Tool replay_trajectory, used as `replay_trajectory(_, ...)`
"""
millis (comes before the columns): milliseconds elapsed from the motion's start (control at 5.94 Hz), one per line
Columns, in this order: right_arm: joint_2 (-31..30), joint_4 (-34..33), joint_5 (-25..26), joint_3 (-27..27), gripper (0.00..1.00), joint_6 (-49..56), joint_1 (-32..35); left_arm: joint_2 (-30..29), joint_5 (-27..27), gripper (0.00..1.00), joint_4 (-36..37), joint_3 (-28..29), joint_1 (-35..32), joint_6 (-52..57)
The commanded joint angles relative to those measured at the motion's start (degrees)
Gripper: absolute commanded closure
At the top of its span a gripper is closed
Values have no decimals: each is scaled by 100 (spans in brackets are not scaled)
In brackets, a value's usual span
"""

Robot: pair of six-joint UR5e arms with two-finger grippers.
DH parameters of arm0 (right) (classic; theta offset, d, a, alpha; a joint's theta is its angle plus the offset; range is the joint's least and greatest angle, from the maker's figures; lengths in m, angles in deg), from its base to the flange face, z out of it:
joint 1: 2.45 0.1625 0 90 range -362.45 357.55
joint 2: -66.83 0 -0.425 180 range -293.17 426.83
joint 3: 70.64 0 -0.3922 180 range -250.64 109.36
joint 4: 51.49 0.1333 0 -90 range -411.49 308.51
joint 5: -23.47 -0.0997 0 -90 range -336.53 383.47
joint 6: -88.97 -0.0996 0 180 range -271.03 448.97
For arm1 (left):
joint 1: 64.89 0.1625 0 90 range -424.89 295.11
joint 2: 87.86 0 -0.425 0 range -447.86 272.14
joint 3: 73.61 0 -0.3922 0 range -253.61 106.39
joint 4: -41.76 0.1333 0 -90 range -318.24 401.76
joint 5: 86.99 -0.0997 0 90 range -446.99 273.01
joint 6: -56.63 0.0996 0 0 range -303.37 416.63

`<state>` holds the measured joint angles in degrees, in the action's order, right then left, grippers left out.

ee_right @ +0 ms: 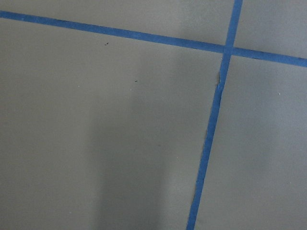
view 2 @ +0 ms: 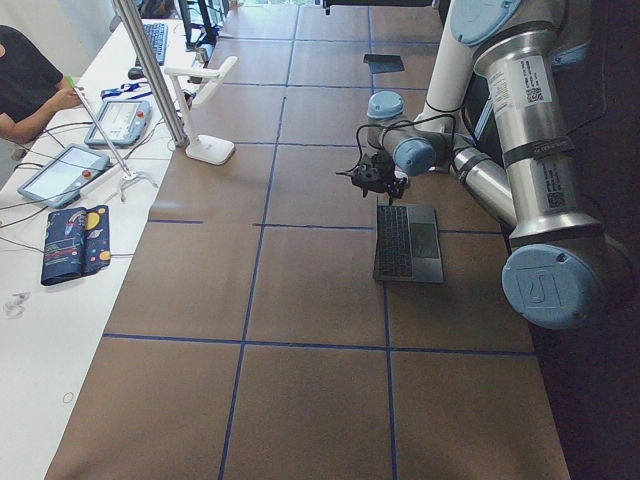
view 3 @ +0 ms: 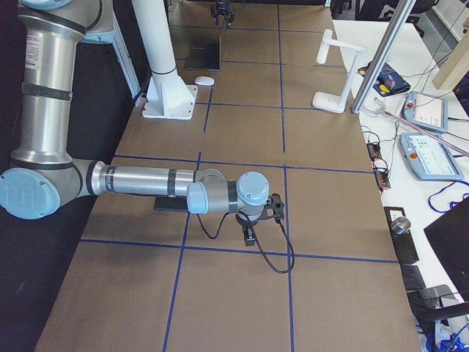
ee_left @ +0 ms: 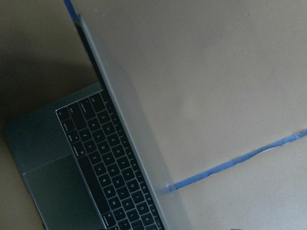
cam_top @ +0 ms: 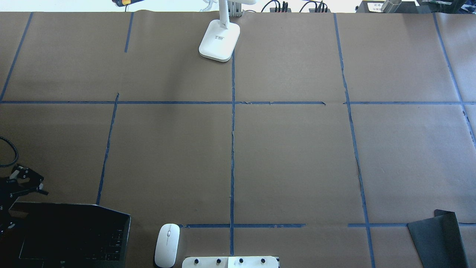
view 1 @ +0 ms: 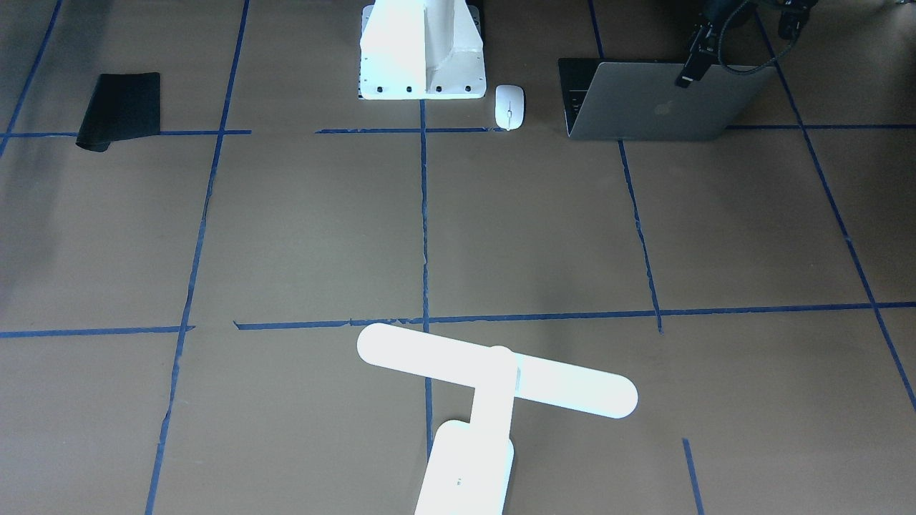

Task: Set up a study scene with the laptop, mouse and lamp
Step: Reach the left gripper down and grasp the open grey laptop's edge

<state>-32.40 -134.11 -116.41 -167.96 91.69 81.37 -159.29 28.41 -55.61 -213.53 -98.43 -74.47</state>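
**Desk [cam_top: 297, 156]:** brown paper cover, gridded with blue tape [cam_top: 232, 156].

1. **Laptop [cam_top: 74, 234]:** lower left corner of the overhead view. It is open, with the keyboard and trackpad facing the bottom edge and the lid raised. The logo side shows in the front-facing view.
2. **Left claw [cam_top: 26, 182]:** just above the laptop at the overhead view's left edge. In the front-facing view one finger [view 1: 688, 70] overlaps the lid's top edge. The claw is mostly open, and grips nothing.
3. **Mouse [cam_top: 167, 243]:** bottom of the overhead view, right of the laptop and apart from it, just beside the robot pedestal [cam_top: 230, 262].
4. **Black mat [cam_top: 438, 242]:** lower right corner of the overhead view, lying flat.
5. **Right claw [view 3: 253, 220]:** centre of the exterior right view, and just visible at the top edge of the exterior left view. It hangs over bare paper near a tape crossing. It is fully open.
6. **Lamp [cam_top: 219, 39]:** top centre of the overhead view, with the base standing on the desk. Well apart from the laptop and mouse.
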Motion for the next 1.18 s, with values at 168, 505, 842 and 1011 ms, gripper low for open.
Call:
replay_trajectory(168, 0, 1, -5, -42, 0, 9, 2, -90, -52, 100, 7, 25, 32, -12)
replay_trajectory(505, 0, 1, -5, -77, 0, 0, 2, -160, -44, 100, 33, -36, -360, 31)
replay_trajectory(842, 0, -17, -13, -77, 0, -9, 2, -597, -44, 100, 103, 138, -923, 276)
replay_trajectory(1011, 0, -8, -57, -77, 0, -9, 2, -1192, -26, 100, 304, 522, -1248, 339)
